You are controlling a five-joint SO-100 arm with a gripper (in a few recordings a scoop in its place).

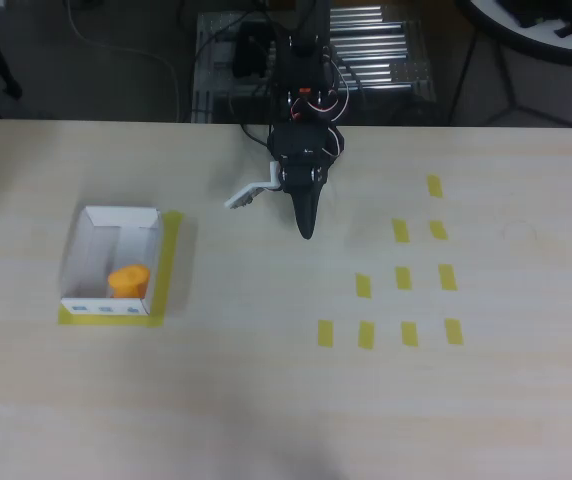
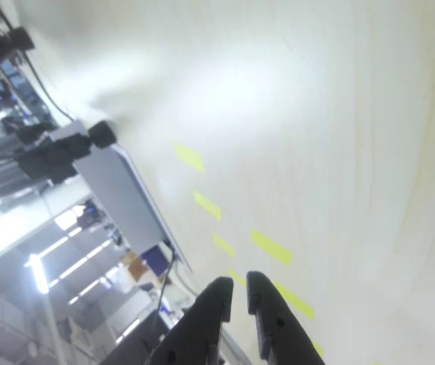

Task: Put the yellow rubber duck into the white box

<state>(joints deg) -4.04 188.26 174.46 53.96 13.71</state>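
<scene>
The yellow rubber duck (image 1: 128,279) lies inside the white box (image 1: 91,216) at the left of the table, close to the box's front wall. A strip of yellow tape frames the box on its right and front sides. My gripper (image 1: 306,228) hangs well to the right of the box, near the table's back edge, with its black fingers pointing toward the front. In the wrist view the gripper (image 2: 236,286) has its two black fingers (image 2: 210,319) almost touching, nothing between them, above bare table.
Several short yellow tape marks (image 1: 403,278) lie in rows on the right half of the table. The arm's base (image 1: 304,70) and cables stand behind the back edge. The pale wooden tabletop (image 1: 266,380) spreads wide in front.
</scene>
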